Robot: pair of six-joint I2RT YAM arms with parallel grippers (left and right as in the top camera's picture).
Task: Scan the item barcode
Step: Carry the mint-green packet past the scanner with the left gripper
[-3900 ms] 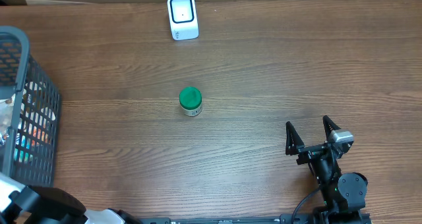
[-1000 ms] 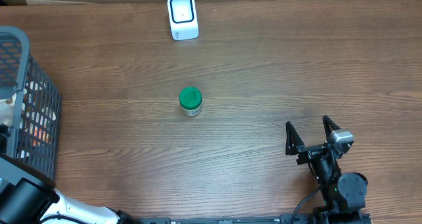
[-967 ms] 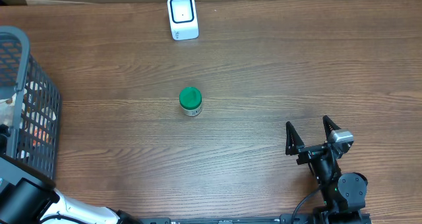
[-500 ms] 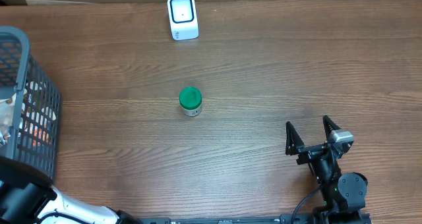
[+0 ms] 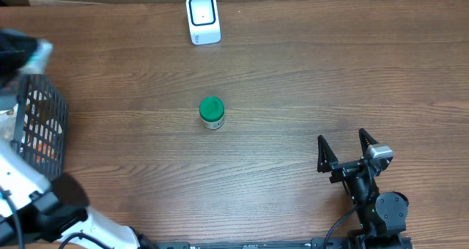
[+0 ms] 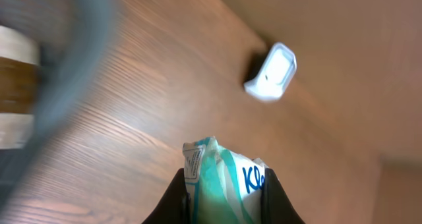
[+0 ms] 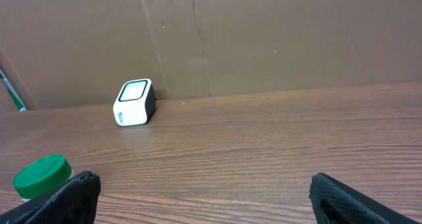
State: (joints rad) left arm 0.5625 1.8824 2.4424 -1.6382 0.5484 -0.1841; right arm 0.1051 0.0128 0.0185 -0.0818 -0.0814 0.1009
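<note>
Teal-white packet (image 6: 221,192): bottom cut off | left hand (image 6: 225,178): clamped, blurred overhead

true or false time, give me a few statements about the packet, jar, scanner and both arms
1. The left gripper has its jaws shut on a white and teal packet. True.
2. The right gripper has its jaws shut on the green-lidded jar. False: they are open, apart from the jar.
3. The white scanner stands near the far edge of the table. True.
4. The jar lies inside the basket. False: it stands on the bare table.
</note>
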